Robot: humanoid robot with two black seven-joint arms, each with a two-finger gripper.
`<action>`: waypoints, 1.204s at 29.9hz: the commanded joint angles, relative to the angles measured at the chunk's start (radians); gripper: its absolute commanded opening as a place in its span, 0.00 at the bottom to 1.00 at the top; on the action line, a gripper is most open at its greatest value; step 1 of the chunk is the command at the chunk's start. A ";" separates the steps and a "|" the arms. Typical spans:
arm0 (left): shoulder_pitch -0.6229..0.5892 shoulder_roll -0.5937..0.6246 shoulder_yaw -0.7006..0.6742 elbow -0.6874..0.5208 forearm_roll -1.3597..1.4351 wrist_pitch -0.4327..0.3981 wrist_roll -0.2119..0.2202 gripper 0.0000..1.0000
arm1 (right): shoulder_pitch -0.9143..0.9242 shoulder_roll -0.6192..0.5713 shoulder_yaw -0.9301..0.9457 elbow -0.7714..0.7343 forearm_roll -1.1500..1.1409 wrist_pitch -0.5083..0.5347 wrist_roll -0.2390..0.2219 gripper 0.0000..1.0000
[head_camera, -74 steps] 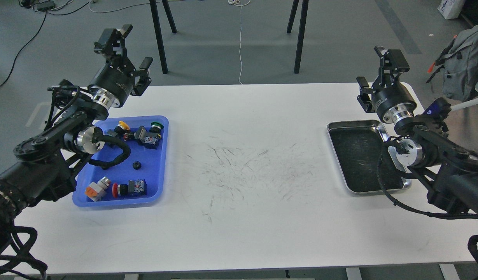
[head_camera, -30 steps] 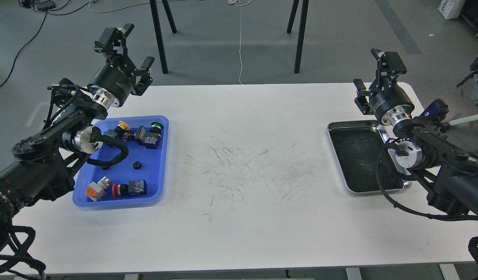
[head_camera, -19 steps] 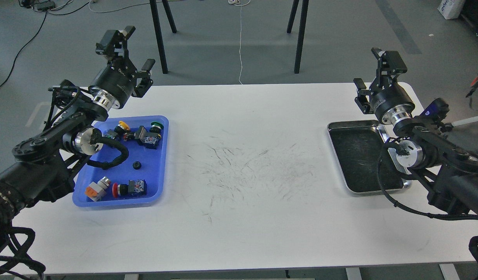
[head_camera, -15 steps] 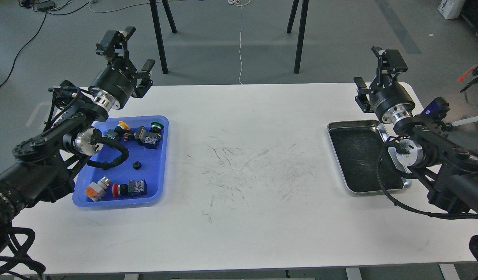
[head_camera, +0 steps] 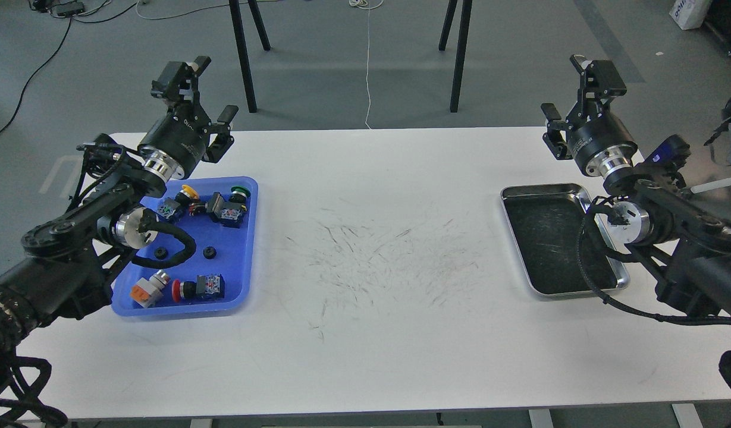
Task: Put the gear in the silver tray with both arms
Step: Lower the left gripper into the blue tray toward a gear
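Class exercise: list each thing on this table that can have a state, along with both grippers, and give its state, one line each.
silver tray: flat on the table, nothing in it.
blue bin: holds the loose parts.
small black gear: lying in the blue bin, untouched.
left gripper: raised, jaws open, holding nothing.
right gripper: raised, jaws open, holding nothing.

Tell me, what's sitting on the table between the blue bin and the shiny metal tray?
Nothing. In the head view, only bare white table with dark scuff marks lies between the blue bin and the silver tray.

Left arm (head_camera: 74,238) covers blue bin's (head_camera: 246,238) left wall below left gripper (head_camera: 204,95). Right arm (head_camera: 668,238) hides silver tray's (head_camera: 543,191) right rim.
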 commanded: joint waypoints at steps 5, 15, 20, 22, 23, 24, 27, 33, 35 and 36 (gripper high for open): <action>0.003 0.022 0.016 -0.003 0.068 -0.001 0.000 1.00 | 0.000 -0.002 0.000 0.001 0.000 0.000 0.000 0.99; 0.000 0.066 0.016 -0.012 0.333 0.000 0.000 1.00 | 0.002 -0.003 0.003 0.014 0.000 0.002 0.000 0.99; 0.003 0.089 0.017 -0.069 0.548 -0.004 0.000 1.00 | 0.003 -0.005 0.003 0.016 0.000 0.006 0.000 0.99; 0.006 0.101 0.017 -0.095 0.643 -0.003 0.000 1.00 | 0.003 -0.005 0.003 0.016 0.000 0.006 0.000 0.99; 0.010 0.107 0.017 -0.110 0.680 -0.003 0.000 1.00 | 0.005 -0.005 0.003 0.016 0.000 0.006 0.000 0.99; 0.011 0.115 0.017 -0.124 0.719 -0.003 0.000 1.00 | 0.005 -0.005 0.003 0.018 0.000 0.006 0.000 0.99; 0.011 0.132 0.017 -0.158 0.802 -0.003 0.000 1.00 | 0.005 -0.011 0.003 0.018 0.002 0.006 0.000 0.99; 0.005 0.196 0.094 -0.218 0.893 0.002 0.000 1.00 | 0.006 -0.035 0.012 0.051 0.000 0.006 0.000 0.99; 0.000 0.210 0.130 -0.235 0.905 0.008 0.000 1.00 | 0.006 -0.043 0.021 0.062 0.000 0.006 0.000 0.99; 0.000 0.218 0.141 -0.246 0.921 0.008 0.000 1.00 | 0.006 -0.045 0.023 0.067 0.000 0.006 0.000 0.99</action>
